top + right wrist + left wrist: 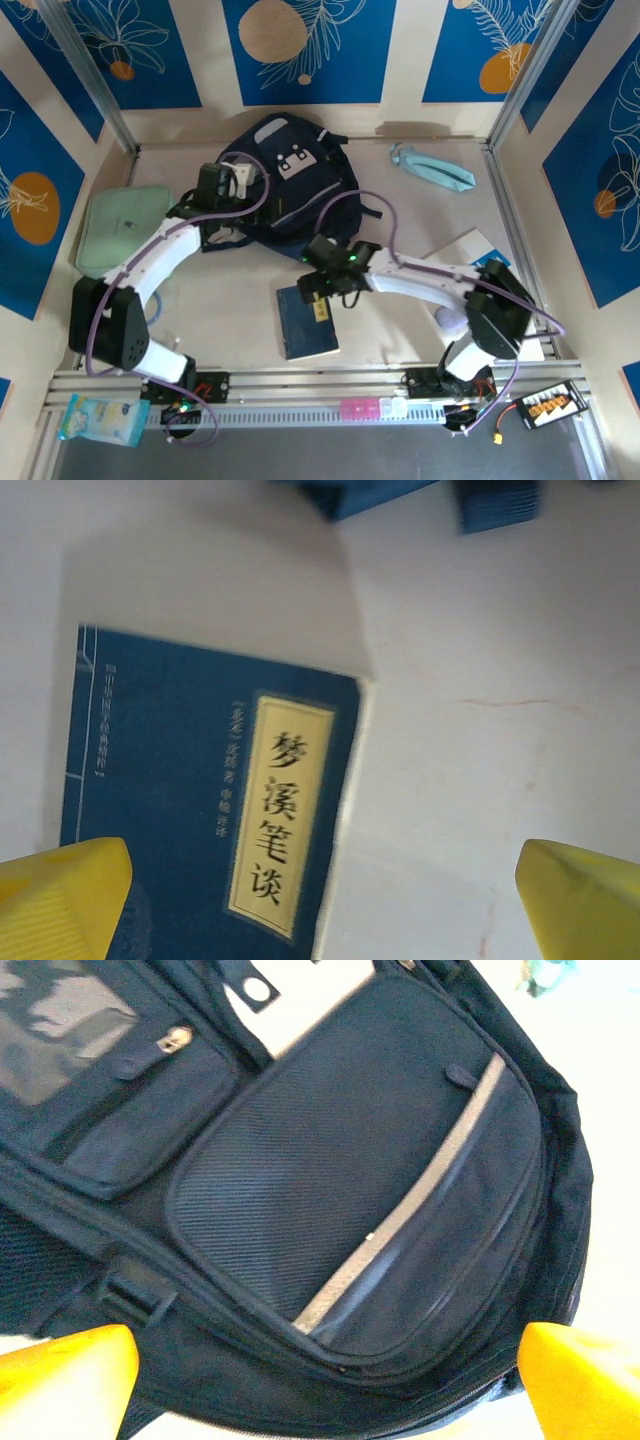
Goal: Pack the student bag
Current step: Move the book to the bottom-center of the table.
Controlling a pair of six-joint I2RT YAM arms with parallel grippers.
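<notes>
The student bag (300, 190), a navy-blue backpack, lies flat at the back middle of the table. My left gripper (240, 182) hovers over its left side. In the left wrist view the front pocket with its light stripe (400, 1210) lies beyond the left gripper (325, 1385), whose yellow fingertips (70, 1375) stand wide apart, open and holding nothing. A blue book (307, 322) with a yellow title label (280, 810) lies on the table in front of the bag. My right gripper (318, 282) hangs open over the book's far edge. The right gripper (320, 905) holds nothing.
A mint-green flat case (122, 228) lies at the left. A light-blue pouch (432, 167) lies at the back right. White papers (468, 246) sit by the right arm. A snack packet (100, 420) and small boxes (372, 408) rest on the near rail. Walls enclose three sides.
</notes>
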